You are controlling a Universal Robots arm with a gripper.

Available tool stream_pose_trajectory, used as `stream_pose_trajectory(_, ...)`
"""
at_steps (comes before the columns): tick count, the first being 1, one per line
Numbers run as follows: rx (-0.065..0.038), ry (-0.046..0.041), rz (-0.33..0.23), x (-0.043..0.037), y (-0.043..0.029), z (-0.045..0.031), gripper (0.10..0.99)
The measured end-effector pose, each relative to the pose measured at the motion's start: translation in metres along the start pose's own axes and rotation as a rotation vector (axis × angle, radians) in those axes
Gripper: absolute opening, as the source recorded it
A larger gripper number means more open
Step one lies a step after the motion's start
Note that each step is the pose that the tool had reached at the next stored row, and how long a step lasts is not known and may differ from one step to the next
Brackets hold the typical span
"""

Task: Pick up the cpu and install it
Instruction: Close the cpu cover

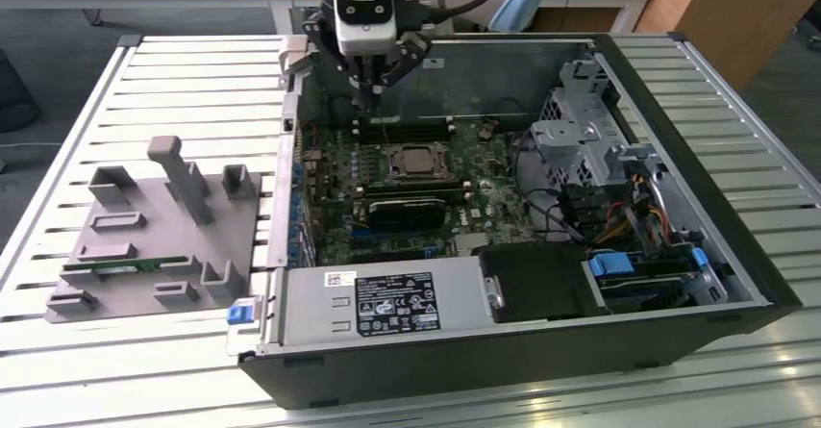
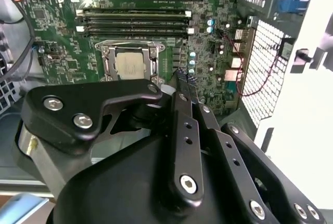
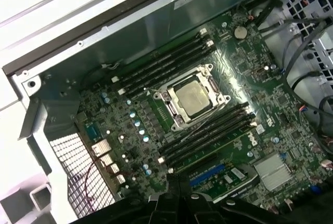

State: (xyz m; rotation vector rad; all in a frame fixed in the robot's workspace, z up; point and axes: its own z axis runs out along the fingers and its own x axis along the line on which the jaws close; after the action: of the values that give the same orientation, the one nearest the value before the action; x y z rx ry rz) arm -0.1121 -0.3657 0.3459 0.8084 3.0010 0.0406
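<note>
cpu (image 3: 193, 99) sits flat in the socket (image 3: 169, 110), silver top up, with the metal frame closing round all 4 edges. In the exterior view the cpu (image 1: 413, 162) looks level with that frame, no corner riding high as far as we can tell. The retention lever still stands up, not latched.

2 banks of memory slots (image 3: 208, 133) flank the socket, 1 on each side. A row of small capacitors (image 3: 136, 122) stands just beside it on a 3rd side.

gripper (image 1: 372, 93) hangs above the board, near the socket but off to one side and apart from the cpu. Its fingers are drawn together to a narrow point with nothing visible between them. In the second wrist view the gripper (image 2: 181, 78) has its tip over the capacitor side of the socket, not over the chip.

We read the seating as done or nearly so, with the arm's job now pressing the retention lever down and latching it. To do that well:
- move along the lever's arc only
- no sideways drift across the slots or capacitors
- no contact with the silver top

Well apart from the socket, outside the case (image 1: 513, 365), the grey fixture (image 1: 167, 255) holds a green memory stick (image 1: 122, 265).
</note>
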Motion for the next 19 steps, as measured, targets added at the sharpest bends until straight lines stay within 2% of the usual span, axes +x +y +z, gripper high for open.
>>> stream_pose_trajectory(6, 0.000, 0.0008, -0.018, 0.0011, 0.0036, 0.0081, 0.106)
stream_pose_trajectory(15, 0.003, 0.0079, -0.030, -0.0051, 0.0111, 0.0242, 0.106)
stream_pose_trajectory(19, 0.002, 0.0099, -0.091, -0.0051, 0.0111, 0.0289, 0.106)
